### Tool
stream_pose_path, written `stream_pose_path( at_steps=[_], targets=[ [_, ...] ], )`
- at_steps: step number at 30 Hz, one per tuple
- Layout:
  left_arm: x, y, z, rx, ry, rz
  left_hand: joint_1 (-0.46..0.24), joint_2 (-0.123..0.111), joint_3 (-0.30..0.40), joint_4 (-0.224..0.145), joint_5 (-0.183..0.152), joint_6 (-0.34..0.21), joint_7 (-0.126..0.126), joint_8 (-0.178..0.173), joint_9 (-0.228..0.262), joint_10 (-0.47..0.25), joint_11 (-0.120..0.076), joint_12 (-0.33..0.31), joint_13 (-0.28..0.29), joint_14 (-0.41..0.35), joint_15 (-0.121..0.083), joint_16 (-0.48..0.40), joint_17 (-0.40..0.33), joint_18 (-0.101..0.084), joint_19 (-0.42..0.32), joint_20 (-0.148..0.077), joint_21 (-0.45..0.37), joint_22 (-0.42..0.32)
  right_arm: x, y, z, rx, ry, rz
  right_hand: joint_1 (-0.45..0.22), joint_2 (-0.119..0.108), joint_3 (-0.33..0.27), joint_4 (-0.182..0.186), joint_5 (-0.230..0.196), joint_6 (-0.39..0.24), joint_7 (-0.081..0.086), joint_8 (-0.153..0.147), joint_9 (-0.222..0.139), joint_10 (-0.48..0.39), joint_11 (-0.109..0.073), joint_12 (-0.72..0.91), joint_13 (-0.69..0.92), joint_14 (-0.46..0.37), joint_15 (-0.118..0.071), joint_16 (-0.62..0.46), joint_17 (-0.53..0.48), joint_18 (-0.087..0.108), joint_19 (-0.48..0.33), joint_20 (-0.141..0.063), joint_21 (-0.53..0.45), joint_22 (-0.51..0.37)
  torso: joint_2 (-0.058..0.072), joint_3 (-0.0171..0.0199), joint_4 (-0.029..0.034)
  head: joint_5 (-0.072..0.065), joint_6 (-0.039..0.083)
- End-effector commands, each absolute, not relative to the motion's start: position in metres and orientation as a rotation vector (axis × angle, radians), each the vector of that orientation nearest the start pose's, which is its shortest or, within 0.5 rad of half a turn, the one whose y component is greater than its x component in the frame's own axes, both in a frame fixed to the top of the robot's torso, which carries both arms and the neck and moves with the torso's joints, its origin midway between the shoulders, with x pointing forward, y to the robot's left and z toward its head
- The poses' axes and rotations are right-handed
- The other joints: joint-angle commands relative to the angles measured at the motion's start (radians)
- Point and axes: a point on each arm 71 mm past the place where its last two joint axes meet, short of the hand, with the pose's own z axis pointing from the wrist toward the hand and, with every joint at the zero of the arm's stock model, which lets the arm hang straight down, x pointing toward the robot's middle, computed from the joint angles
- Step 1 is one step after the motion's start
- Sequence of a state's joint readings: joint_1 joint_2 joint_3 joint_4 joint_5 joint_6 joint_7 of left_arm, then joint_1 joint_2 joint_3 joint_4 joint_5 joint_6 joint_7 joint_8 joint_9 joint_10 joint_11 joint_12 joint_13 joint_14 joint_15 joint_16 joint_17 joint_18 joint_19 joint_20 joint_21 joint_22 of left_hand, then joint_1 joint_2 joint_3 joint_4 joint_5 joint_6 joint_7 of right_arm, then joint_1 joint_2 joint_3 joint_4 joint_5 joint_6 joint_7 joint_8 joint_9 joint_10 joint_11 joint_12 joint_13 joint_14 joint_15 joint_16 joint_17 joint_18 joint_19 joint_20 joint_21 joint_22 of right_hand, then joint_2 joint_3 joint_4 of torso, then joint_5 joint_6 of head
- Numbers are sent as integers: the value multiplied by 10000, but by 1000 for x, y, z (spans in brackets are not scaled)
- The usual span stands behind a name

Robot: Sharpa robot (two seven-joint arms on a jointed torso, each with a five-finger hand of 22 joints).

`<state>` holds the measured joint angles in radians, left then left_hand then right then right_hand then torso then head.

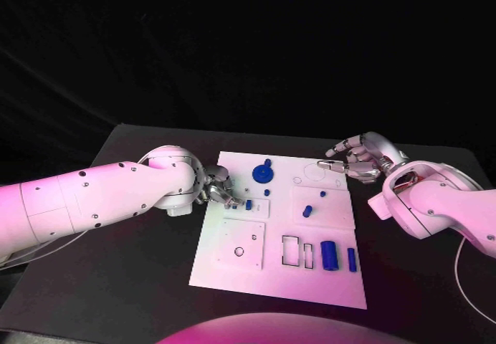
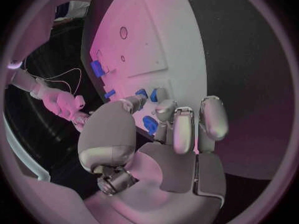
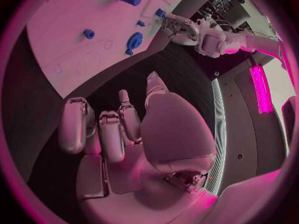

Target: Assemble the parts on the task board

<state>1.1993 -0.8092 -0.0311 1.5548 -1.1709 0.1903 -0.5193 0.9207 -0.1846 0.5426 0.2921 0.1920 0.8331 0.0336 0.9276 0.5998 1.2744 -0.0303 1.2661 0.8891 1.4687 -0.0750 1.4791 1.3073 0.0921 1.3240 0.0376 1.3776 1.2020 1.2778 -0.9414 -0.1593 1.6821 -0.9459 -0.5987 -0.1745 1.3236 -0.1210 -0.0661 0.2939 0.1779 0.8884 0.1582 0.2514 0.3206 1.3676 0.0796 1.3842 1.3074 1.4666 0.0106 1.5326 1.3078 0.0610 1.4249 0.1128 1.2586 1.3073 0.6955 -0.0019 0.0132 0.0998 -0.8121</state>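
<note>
We see the white task board (image 1: pixel 279 287) lying in the middle of the black bench (image 1: pixel 135 287). The left robot hand (image 1: pixel 217 188) sits at the board's left edge, fingers curled down over a small blue part (image 1: pixel 248 204) there; we cannot tell whether it actually grips that part. The right robot hand (image 1: pixel 357 158) hovers just off the board's far right corner, fingers loosely bent and apart, holding nothing. On the board we find a round blue part with a tab (image 1: pixel 262 172) near the far edge, a small blue peg (image 1: pixel 307 211) mid-board, and two blue cylinders (image 1: pixel 329 255) lying side by side near the right edge.
</note>
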Motion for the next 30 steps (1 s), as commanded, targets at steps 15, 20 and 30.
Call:
stream_pose_path(
  at_steps=[15, 20, 30],
  targets=[
    [475, 183, -175, -2850, 21226, -7793, 1378, 181, -799, -35, 218, -1856, 872, -792, -408, -2782, 743, -1692, -3270, 128, 531, -420, -122, 349, -1545, 395, -1403, -2115, 459, -222, -178, 4403, 16389, 7746, -128, 14, -66, 9, 1, -99, 6, 48, 14, -62, -22, -34, 149, 756, -69, -41, 1331, 107, -52, -47, -38, 766, -8, 17, 1, -75, 128],
    [479, 172, -170, -1759, 20075, -8279, 3357, -131, -539, -109, 200, -2690, 1382, -1210, -1000, -4254, 1226, -2798, -4059, -1596, 977, -2320, -3322, 902, -3777, 814, -3564, -4945, 460, -223, -178, 4417, 16368, 7738, -151, 39, -80, 8, 5, -101, 6, 53, 14, -69, -23, -41, 140, 756, -69, -43, 1330, 107, -52, -47, -43, 765, -16, 23, 5, -108, 145],
    [483, 136, -180, 2202, 17449, -8779, 5304, -503, 251, -978, 103, -2351, 1565, -2052, -2285, -4921, 1527, -4920, -5934, -3765, 1239, -4339, -6302, 911, -4379, 1097, -4502, -5445, 460, -222, -178, 4375, 16295, 7810, -61, 142, -55, -20, 13, -106, 2, 77, 15, -179, -26, -143, 12, 742, -72, -66, 1270, 125, -87, -48, -131, 720, 7, -15, -20, -221, 259]
  ],
)
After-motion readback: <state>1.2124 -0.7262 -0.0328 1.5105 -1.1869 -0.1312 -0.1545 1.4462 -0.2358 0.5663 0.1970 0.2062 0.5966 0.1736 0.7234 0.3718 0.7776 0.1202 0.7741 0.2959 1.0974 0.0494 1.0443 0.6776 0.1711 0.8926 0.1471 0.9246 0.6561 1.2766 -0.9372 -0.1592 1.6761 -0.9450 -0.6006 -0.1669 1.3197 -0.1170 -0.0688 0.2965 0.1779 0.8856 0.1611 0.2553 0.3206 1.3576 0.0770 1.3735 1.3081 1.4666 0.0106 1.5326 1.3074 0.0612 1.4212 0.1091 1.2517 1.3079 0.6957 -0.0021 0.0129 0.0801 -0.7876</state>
